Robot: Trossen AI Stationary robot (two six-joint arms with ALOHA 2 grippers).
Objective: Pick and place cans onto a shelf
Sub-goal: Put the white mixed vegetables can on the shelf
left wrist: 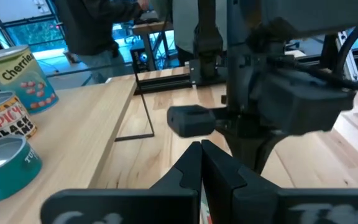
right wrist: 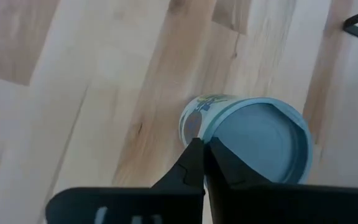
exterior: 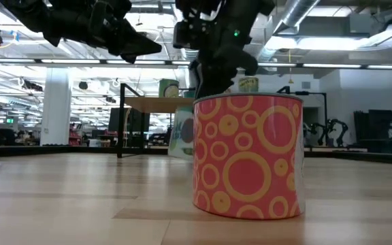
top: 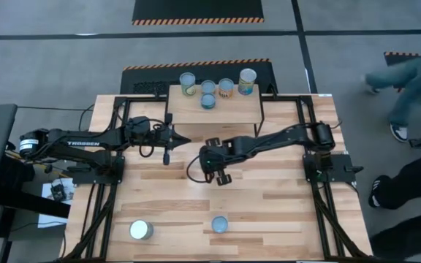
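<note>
Five cans (top: 207,89) on shelf (top: 229,109); three on tabletop (top: 269,212).

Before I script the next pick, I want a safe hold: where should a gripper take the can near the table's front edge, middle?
Grip the can across its round side wall, coming straight down from above. It stands upright, lid up, with bare table all around.

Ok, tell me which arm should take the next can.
Right. The right gripper hangs just above a can standing on the table. The left gripper sits beside the shelf, with no loose can near it.
</note>
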